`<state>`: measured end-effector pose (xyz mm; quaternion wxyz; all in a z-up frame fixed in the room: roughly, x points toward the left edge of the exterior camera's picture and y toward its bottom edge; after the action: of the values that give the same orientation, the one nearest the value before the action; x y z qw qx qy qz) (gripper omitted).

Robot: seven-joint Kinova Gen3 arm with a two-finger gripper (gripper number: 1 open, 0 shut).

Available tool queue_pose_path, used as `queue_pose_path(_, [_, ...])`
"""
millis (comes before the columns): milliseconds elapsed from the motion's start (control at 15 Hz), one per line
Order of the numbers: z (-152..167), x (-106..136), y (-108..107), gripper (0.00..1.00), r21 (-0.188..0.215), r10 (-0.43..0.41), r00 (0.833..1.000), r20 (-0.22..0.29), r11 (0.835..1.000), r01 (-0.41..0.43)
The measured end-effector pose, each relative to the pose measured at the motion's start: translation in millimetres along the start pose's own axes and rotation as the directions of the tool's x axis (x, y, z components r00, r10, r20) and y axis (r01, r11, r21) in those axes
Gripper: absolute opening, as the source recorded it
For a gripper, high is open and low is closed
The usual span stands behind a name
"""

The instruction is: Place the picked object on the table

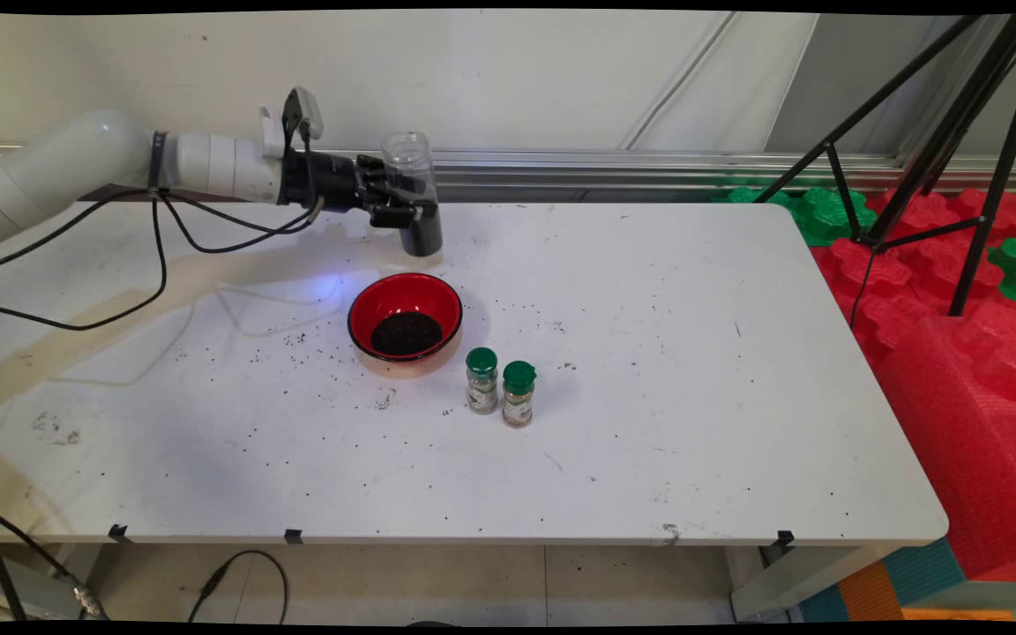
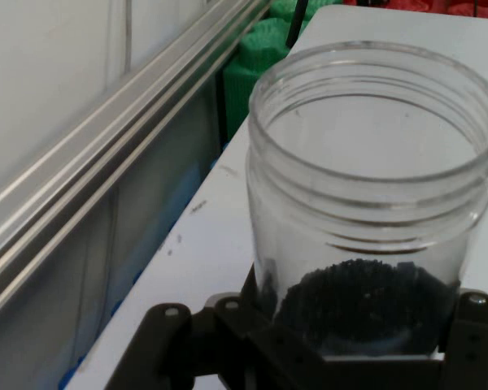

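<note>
Claw: the claw (image 1: pixel 402 207) pinches a clear jar (image 1: pixel 413 190) and holds it upright above the desk (image 1: pixel 693 370).
Jar: no lid, open mouth on top, black grains at its bottom.
Bowl: a red bowl (image 1: pixel 405 328) with black grains sits just below.
Bottles: two green-capped bottles (image 1: pixel 500 386) stand beside it.

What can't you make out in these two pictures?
- Jar base: hand view, cut off by the gripper and the bottom edge.
- Shaker labels: main view, too small to read.
- What the dark grains in the bowl are: too small to tell.
- Bowl and shakers: outside the hand view.
- Table legs: mostly hidden under the top.
</note>
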<state>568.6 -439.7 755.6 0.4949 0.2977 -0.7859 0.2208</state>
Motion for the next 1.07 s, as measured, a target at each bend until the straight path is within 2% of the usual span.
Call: queue_pose_path(1067, [17,-24,1,0.00,-0.013,-0.021,0.999,0.039,1.000,0.021])
